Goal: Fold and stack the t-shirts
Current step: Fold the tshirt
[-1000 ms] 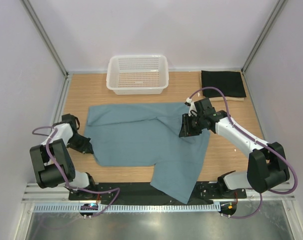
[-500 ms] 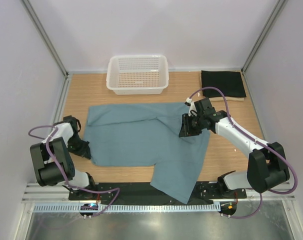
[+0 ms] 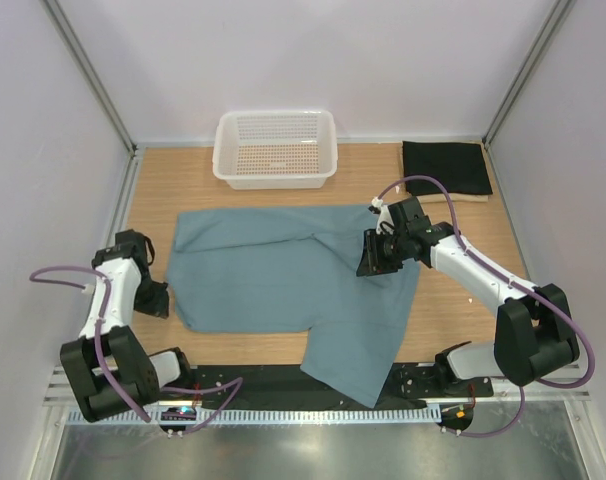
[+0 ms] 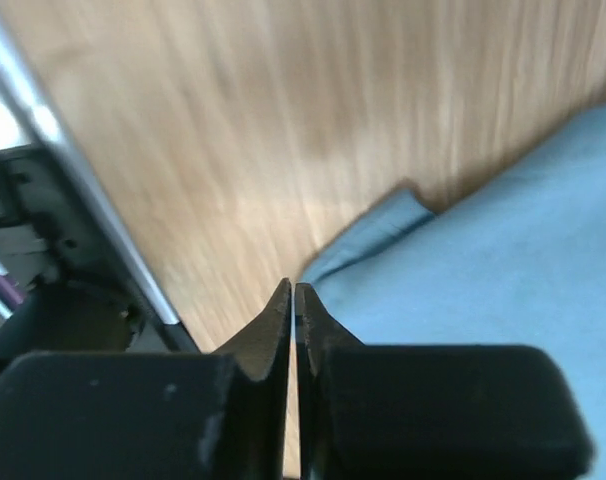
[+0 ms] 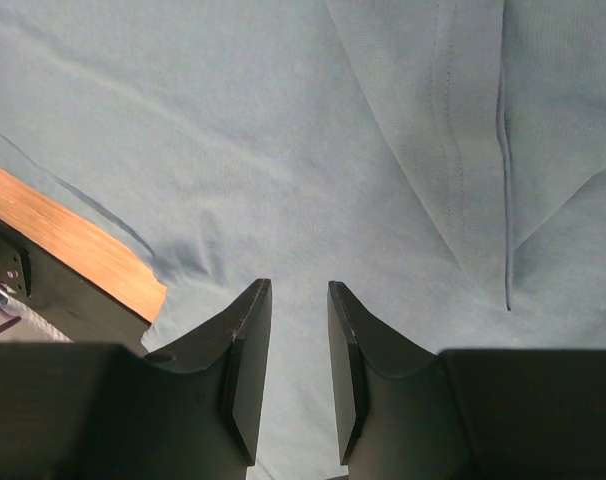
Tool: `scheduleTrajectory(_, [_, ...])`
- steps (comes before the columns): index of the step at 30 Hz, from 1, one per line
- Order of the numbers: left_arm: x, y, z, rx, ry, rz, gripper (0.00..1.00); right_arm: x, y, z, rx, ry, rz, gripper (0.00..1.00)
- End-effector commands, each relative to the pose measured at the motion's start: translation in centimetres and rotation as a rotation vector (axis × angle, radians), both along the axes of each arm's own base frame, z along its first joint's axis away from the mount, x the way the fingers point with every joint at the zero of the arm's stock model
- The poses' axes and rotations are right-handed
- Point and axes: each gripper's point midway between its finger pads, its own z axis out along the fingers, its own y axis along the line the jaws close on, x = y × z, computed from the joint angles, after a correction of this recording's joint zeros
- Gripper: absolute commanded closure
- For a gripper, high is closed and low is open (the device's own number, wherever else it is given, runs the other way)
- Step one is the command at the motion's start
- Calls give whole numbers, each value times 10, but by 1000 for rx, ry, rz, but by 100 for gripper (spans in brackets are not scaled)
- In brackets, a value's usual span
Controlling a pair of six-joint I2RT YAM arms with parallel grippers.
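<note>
Left gripper (image 3: pixel 155 297) sits pinched shut with nothing between its fingers, low over the bare wooden table (image 3: pixel 151 200) just beside the near-left corner of the teal t-shirt (image 3: pixel 273 275); right gripper (image 3: pixel 375 262) hangs over that shirt's right part, jaws a narrow gap apart, no cloth between them; the shirt lies spread mid-table, one flap hanging over the near edge; the black t-shirt (image 3: pixel 445 167) lies folded at the far-right corner on the cream t-shirt (image 3: pixel 471 198); a white basket (image 3: pixel 275 150) stands at the back.
</note>
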Motion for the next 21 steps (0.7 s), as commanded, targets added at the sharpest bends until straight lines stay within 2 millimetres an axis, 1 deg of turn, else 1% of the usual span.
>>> scheduleTrajectory(1, [32,-25,-24,-174,-85,-98,93,2,2,11,26,-43,9,65])
scheduleTrajectory(2, [34,-25,-27,-181,-83,-104,90,2,2,12,25,-49,6,65])
scheduleTrajectory(4, [41,-19,-32,-164,-74,-138,85,3,1,13,23,-62,3,65])
scheduleTrajectory(9, [54,-9,-30,-138,-64,-187,85,6,-2,14,10,-78,-5,65])
scheduleTrajectory(10, [53,-7,-31,-131,-50,-185,83,5,-2,13,7,-74,-2,65])
scheduleTrajectory(12, [53,-7,-34,-132,-39,-183,81,7,-2,13,6,-79,-3,65])
scheduleTrajectory(13, [52,-6,-36,-131,-34,-178,78,6,-2,13,3,-79,-1,65])
scheduleTrajectory(19, [46,-4,-44,-130,24,-183,75,6,-3,12,-5,-78,-4,66])
scheduleTrajectory(21, [43,-1,-46,-113,44,-185,72,6,-4,11,-8,-78,-6,65])
